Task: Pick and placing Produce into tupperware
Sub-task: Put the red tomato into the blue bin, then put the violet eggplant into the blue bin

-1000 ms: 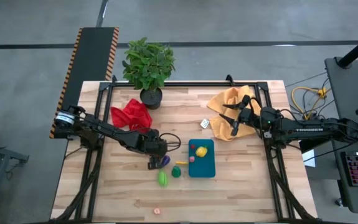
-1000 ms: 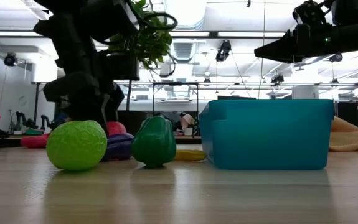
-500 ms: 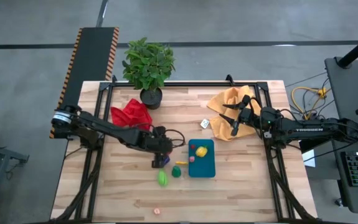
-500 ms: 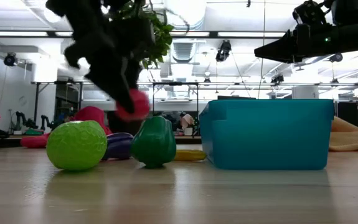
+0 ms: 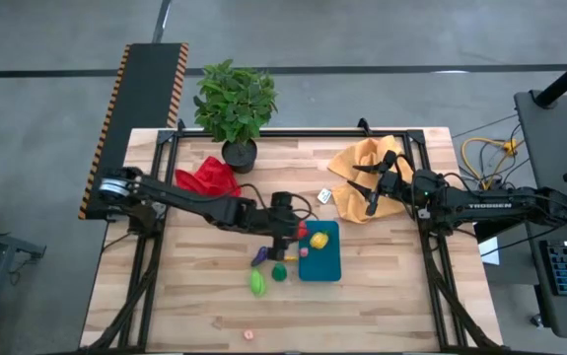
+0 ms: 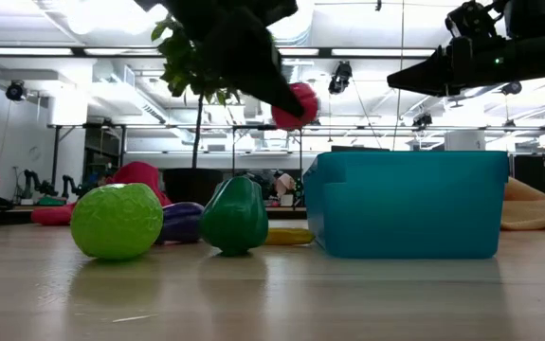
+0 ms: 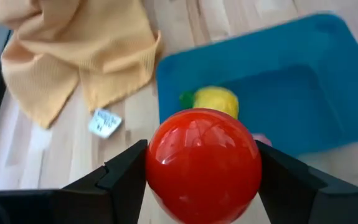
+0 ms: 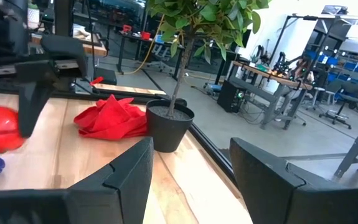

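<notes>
My left gripper (image 5: 290, 235) is shut on a round red toy fruit (image 7: 203, 163), which the low view also shows (image 6: 297, 104), high by the left edge of the teal tupperware (image 5: 320, 261). A yellow produce piece (image 7: 215, 101) lies inside the tupperware. A purple piece (image 5: 261, 256), a dark green pepper (image 6: 235, 216), a light green ball (image 6: 117, 221) and a small yellow piece (image 5: 287, 258) rest on the table left of the tupperware. My right gripper (image 5: 367, 189) is open and empty above the mustard cloth (image 5: 362, 163). My left gripper pinches the red fruit between its two fingers, one on each of its sides (image 7: 154, 168). The fruit fills the gap between them. In the low view the fingers slant down toward the table's right, and the fruit is lifted clear, above the level of the tupperware's rim (image 6: 400, 156).
A potted plant (image 5: 235, 104) stands at the far edge with a red cloth (image 5: 207, 180) beside it. A small white tag (image 5: 324, 197) lies near the mustard cloth. A tiny pink speck (image 5: 248, 334) lies near the front edge.
My left gripper has risen from the table beside the purple and green pieces, carrying the red fruit, and has gone toward the table's right. It is now high by the tupperware's left edge. The other pieces have stayed in place.
</notes>
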`<state>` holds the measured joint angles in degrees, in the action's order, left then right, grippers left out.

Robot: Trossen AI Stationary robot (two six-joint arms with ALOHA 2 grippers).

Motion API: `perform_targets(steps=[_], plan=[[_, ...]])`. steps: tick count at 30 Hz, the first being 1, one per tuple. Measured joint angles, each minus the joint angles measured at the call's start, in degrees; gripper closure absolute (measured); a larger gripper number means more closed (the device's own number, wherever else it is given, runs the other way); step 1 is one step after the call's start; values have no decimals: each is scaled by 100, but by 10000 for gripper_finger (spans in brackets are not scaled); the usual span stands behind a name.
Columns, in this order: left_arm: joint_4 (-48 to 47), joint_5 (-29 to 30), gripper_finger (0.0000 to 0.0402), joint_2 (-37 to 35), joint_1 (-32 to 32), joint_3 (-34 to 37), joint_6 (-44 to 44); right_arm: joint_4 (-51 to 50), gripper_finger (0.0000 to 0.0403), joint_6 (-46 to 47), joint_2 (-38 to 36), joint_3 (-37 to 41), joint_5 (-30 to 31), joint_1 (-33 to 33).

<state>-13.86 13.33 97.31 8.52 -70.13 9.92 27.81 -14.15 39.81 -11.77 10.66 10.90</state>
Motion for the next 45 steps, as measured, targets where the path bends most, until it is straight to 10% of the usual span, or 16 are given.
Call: perform_targets(steps=[16,36,45], plan=[[-365,-165,169,1674,-168,-1388,443,-17,197,0,-2,0,5,1],[-371,41,115,1716,-256,-1373,404,-15,197,0,-2,0,0,2],[-1782,347,114,1140,-179,-1525,-501,-30,197,0,-1,0,-3,0]])
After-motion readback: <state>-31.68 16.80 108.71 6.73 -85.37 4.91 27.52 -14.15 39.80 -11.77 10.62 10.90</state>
